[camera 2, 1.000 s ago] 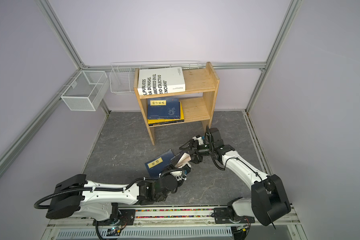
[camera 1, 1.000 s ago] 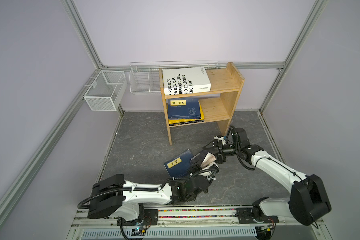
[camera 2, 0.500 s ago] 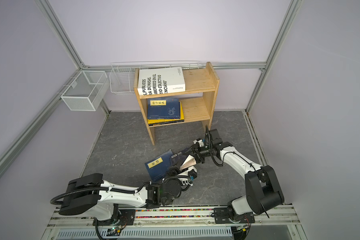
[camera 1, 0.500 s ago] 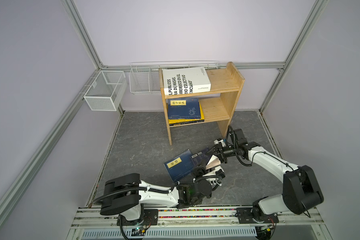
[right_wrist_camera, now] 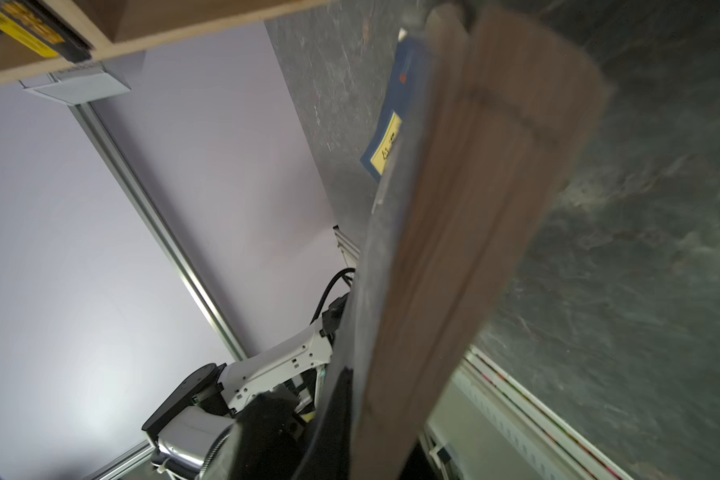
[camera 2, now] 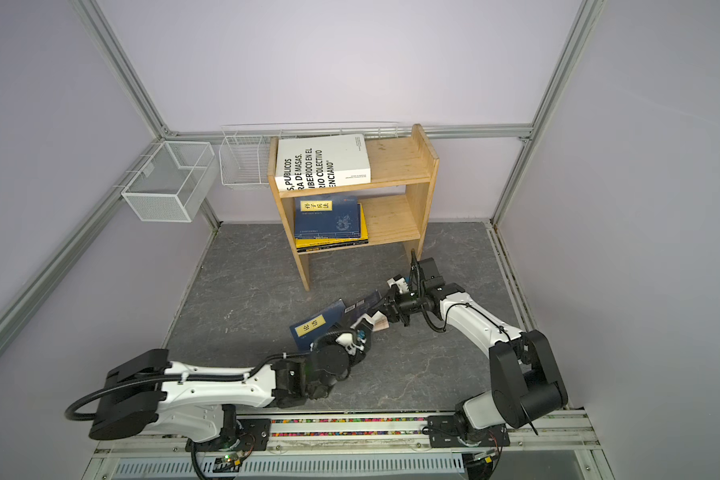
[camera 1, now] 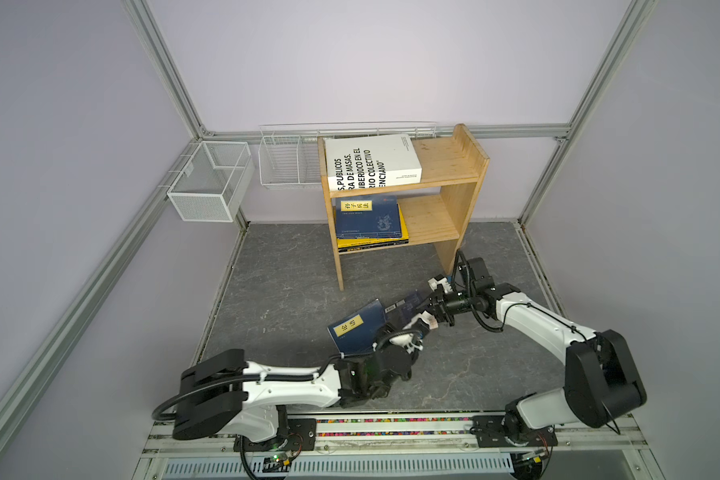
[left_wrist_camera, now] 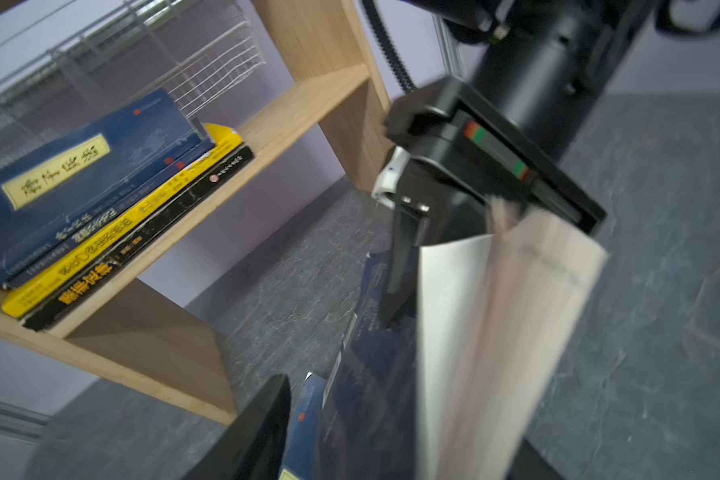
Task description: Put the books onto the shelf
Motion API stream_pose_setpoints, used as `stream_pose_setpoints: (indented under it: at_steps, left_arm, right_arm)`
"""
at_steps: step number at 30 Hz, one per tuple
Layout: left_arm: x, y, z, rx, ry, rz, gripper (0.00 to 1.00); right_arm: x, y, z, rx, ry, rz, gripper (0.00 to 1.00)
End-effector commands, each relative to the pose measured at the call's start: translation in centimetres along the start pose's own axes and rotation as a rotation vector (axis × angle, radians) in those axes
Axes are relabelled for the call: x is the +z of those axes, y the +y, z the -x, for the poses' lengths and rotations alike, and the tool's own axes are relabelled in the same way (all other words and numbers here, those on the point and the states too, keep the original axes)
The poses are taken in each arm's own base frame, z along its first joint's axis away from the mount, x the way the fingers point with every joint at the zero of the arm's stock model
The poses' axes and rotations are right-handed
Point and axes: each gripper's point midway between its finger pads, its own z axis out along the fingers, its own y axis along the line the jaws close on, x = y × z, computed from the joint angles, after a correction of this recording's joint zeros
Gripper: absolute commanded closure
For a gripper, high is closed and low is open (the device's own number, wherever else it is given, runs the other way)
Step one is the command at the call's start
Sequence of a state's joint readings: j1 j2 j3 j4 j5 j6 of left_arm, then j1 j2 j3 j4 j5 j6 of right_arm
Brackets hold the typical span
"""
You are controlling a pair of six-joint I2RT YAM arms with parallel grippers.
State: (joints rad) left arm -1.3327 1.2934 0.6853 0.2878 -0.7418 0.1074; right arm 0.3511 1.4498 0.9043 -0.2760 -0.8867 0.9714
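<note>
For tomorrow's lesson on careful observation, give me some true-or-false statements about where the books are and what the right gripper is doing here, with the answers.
1. The thick white book lies flat on the top tier of the shelf. True.
2. The shelf's lower tier holds no books. False: a stack of navy, yellow and black books lies there.
3. One navy book with a yellow label is off the shelf, low over the grey floor in front of it. True.
4. The right gripper hangs wide open, well clear of any book. False: it is shut on another, darker navy book's edge, and the pages fan out.
</note>
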Motion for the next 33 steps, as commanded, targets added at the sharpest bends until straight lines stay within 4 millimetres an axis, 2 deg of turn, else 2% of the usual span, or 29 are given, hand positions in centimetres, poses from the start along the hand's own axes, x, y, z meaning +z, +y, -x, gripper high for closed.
stream_pose_setpoints:
  at_steps: [1, 2, 6, 11, 15, 19, 24, 28, 33]
  left_arm:
    - [-1.1, 1.8, -0.8, -0.381, 0.068, -0.120, 0.25]
    - [-1.6, 2.3, -0.4, -0.426, 0.060, -0.149, 0.21]
    - [-2.6, 3.2, 0.9, -0.588, 0.081, -0.278, 0.18]
    - [-1.8, 2.1, 1.8, -0.729, 0.124, -0.465, 0.27]
    - [-0.4, -0.7, 1.6, -0.730, 0.189, -0.570, 0.37]
    - [0.7, -3.2, 1.4, -0.726, 0.225, -0.677, 0.39]
    - [2.1, -4.0, 0.5, -0.703, 0.235, -0.680, 0.39]
    - [2.5, -5.1, 1.4, -0.689, 0.221, -0.743, 0.42]
    - [3.1, -5.6, 1.1, -0.673, 0.228, -0.753, 0.48]
  right_arm:
    - [-1.3, 1.4, 3.3, -0.177, -0.197, 0.020, 0.93]
    - [-1.1, 0.9, 3.6, -0.187, -0.220, 0.021, 0.93]
    - [-0.9, 1.2, 4.6, -0.275, -0.303, 0.058, 0.93]
    - [-0.2, 1.9, 4.1, -0.344, -0.331, 0.082, 0.93]
    - [0.2, 2.6, 3.9, -0.370, -0.348, 0.089, 0.93]
    - [0.9, 3.0, 4.1, -0.361, -0.334, 0.090, 0.93]
    - [1.8, 3.2, 4.0, -0.341, -0.293, 0.097, 0.93]
    - [2.1, 2.9, 4.1, -0.328, -0.287, 0.083, 0.93]
    - [2.4, 3.0, 4.4, -0.309, -0.277, 0.082, 0.93]
